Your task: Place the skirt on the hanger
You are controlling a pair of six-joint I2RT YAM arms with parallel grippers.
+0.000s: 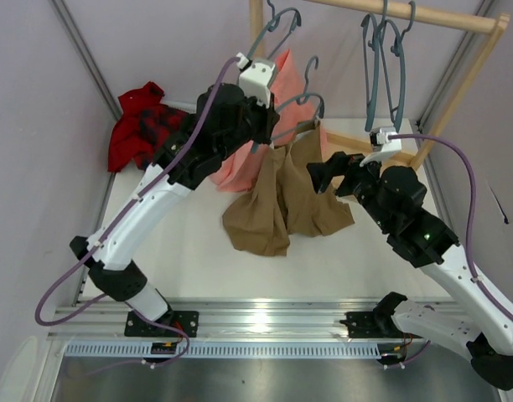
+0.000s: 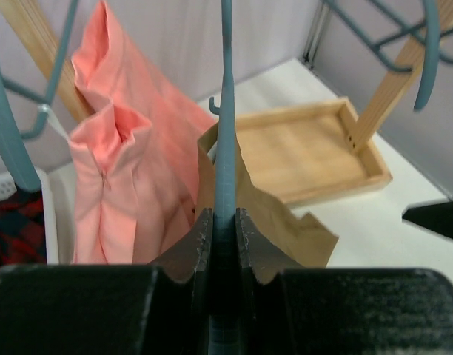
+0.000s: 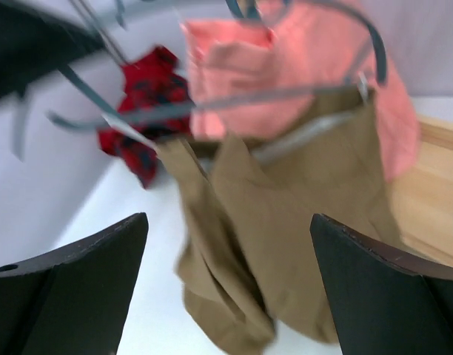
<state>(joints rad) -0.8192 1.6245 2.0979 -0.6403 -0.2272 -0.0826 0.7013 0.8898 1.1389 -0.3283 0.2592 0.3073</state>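
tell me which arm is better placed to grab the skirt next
Right. The right jaws stand wide open and empty, pointed at the skirt just ahead of them. The left jaws are shut on the hanger, so that arm is busy.

The khaki skirt (image 1: 273, 201) hangs in loose, crumpled folds from the slim grey-blue hanger (image 2: 225, 133), which is raised just beside the pink garment (image 1: 286, 79), partly overlapping it.
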